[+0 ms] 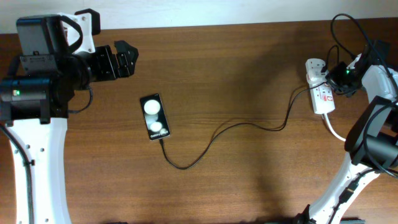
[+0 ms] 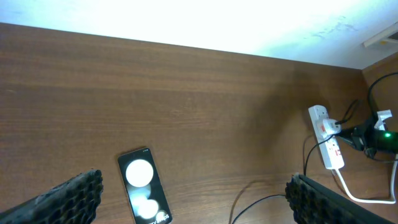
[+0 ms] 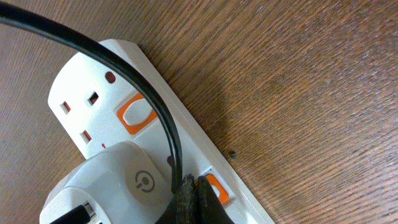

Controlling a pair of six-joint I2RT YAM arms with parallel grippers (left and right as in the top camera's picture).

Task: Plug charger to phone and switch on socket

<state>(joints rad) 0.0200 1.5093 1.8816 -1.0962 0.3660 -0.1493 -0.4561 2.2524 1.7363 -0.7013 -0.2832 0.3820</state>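
R hand (image 3: 194,188), tips together, at socket (image 3: 81,81) switch (image 3: 216,188) beside adapter (image 3: 118,186).

White arm links (image 1: 37,162), black joints (image 1: 28,106), green light (image 1: 17,93)

The socket (image 3: 93,87) is white with orange switches (image 3: 138,114); the phone (image 1: 154,116) is black and the charger (image 1: 249,123) white; the table (image 1: 236,62) is brown woodgrain.

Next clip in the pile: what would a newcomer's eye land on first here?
The black phone lying mid-table, its glossy face showing two bright reflections, with the thin charger cable snaking from its near end to the right. There the right gripper, fingers together, points down at an orange switch on the white socket, while the left gripper hangs open at upper left.
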